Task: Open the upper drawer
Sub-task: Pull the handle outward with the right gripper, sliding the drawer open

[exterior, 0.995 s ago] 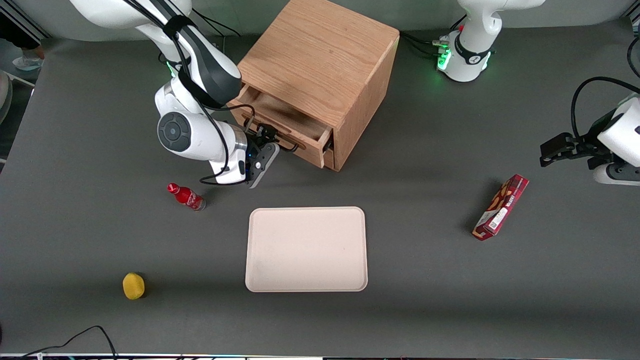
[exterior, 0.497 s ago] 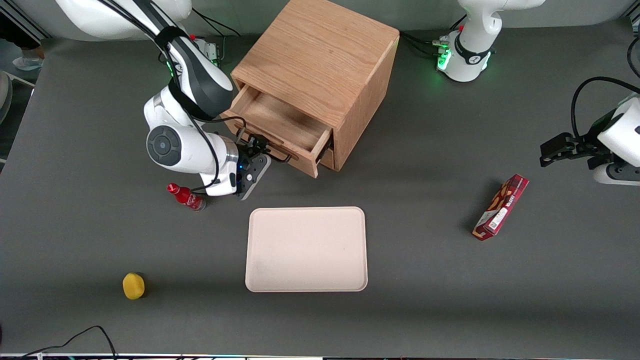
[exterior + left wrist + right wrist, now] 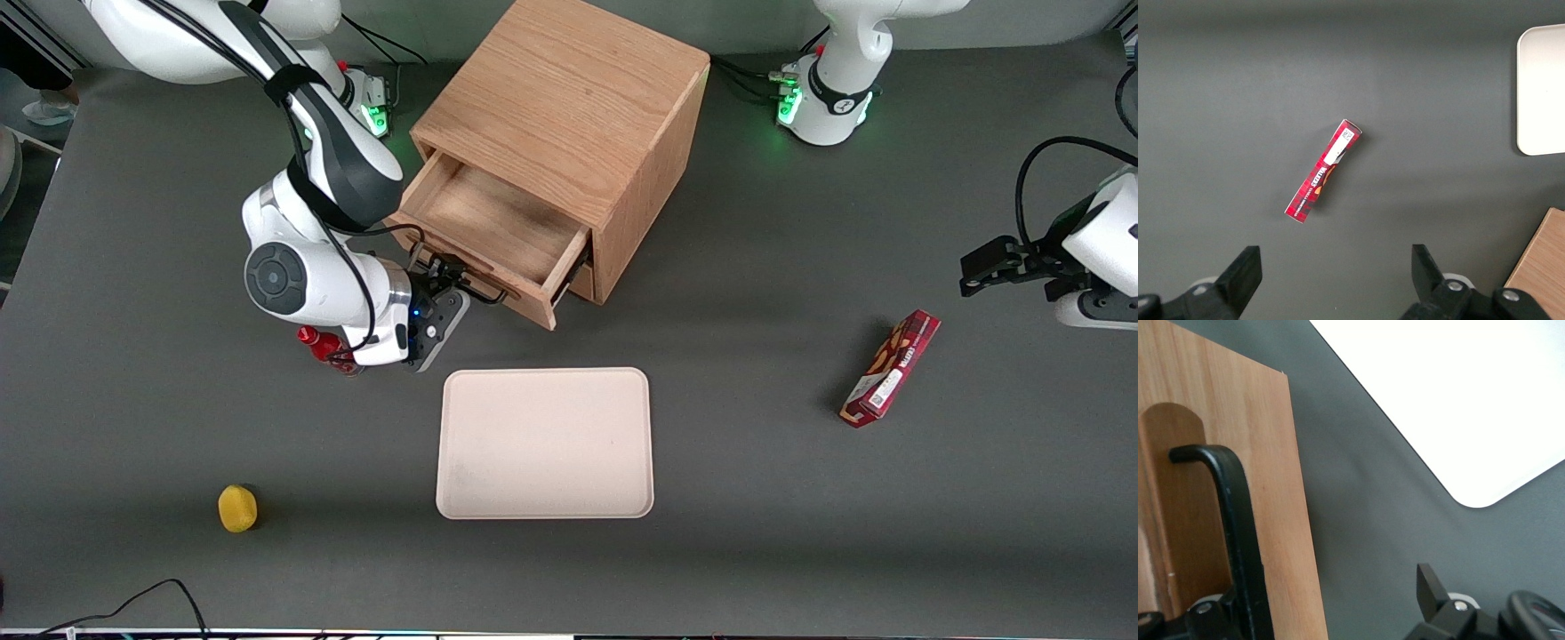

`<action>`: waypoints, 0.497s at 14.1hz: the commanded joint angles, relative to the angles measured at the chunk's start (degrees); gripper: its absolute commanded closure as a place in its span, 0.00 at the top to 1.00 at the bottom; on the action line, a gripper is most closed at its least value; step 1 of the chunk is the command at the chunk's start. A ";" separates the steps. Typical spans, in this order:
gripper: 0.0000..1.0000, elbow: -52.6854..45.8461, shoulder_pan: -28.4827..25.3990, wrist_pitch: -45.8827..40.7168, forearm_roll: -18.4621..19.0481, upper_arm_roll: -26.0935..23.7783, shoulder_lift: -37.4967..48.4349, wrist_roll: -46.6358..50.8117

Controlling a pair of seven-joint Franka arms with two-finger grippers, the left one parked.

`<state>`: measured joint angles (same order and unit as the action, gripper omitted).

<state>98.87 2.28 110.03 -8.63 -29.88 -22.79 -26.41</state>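
Upper drawer drawn out of the oak cabinet, the tool at its handle.

On the dark grey worktop (image 3: 756, 498) a small yellow round object (image 3: 237, 508) lay nearest the front camera, a red bottle (image 3: 322, 344) partly hidden under the arm. The black two-finger tool (image 3: 451, 278) was open at the long black metal bar handle (image 3: 1238, 520) of the shallow light-wood upper drawer (image 3: 484, 227), which stood well out of the oak cabinet (image 3: 569, 98). A beige rectangular tray (image 3: 545, 443) lay nearer the camera; a red snack box (image 3: 890, 368) lay toward the parked arm's end.
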 commanded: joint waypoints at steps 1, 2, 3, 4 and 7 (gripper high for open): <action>1.00 -3.32 -0.44 -2.62 1.07 1.49 -1.47 -2.59; 1.00 -4.03 -0.52 -3.23 1.15 1.76 -1.56 -2.68; 1.00 -4.56 -0.52 -3.33 1.50 2.02 -1.82 -2.68; 1.00 -5.09 -0.61 -3.33 2.64 2.02 -2.26 -2.68; 1.00 -7.37 -0.70 -3.33 3.62 2.02 -4.54 -2.59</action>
<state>95.16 2.27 107.84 -6.35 -28.24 -24.33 -28.07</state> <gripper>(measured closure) 0.000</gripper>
